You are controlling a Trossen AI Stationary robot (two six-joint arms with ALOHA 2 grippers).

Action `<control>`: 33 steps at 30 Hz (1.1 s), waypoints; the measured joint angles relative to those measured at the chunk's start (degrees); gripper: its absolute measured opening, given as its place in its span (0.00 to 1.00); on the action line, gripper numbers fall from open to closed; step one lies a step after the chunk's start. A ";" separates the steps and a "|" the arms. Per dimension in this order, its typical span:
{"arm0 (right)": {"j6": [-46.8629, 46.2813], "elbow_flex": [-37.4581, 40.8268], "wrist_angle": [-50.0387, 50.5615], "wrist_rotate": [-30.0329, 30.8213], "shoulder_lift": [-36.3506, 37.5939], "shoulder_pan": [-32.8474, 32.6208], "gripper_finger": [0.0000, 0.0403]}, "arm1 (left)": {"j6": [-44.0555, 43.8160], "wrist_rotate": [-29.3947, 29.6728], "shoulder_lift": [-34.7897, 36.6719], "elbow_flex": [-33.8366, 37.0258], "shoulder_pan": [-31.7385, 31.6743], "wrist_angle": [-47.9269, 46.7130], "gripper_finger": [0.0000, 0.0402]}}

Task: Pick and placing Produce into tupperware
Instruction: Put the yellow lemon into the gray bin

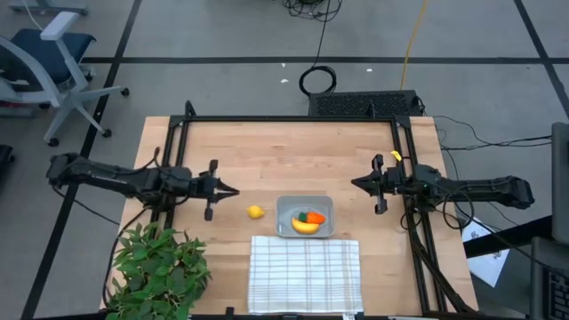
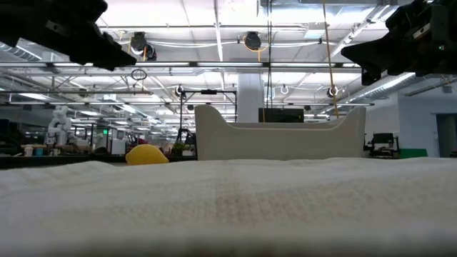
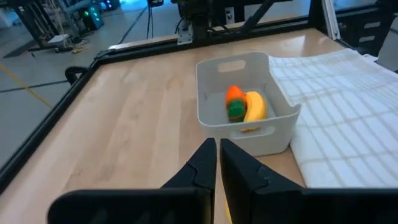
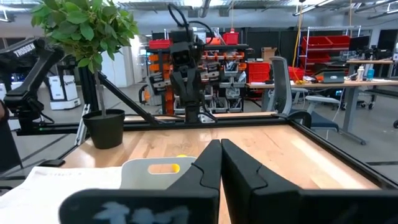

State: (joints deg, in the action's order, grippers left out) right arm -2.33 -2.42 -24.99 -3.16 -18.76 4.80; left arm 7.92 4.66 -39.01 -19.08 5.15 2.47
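Tupperware: holds banana and carrot.
Round fruit: on table, beside tupperware.
Left tool: clenched, empty.
Right tool: clenched, empty.

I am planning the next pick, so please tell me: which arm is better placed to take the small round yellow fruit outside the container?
Probably the left. The left gripper is shut just beside the round yellow fruit; the right gripper waits beyond the tupperware, which already holds the banana and carrot.
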 joint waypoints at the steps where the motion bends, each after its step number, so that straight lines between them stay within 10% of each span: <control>1: 0.00 0.00 0.02 0.00 0.00 0.00 0.00 | -0.17 0.56 -0.98 -0.65 -0.02 0.31 0.06; 17: 0.02 0.00 0.37 0.02 0.00 0.00 0.00 | -3.02 0.29 -15.32 -7.68 -4.43 -1.34 0.06; 33: 0.17 0.00 0.39 0.02 0.00 -0.02 0.00 | -0.09 -6.88 -29.96 -34.88 -9.15 -29.62 0.06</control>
State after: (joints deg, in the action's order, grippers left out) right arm -2.15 -2.42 -24.60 -3.14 -18.76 4.78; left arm 7.83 -2.21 -68.97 -53.96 -4.00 -27.15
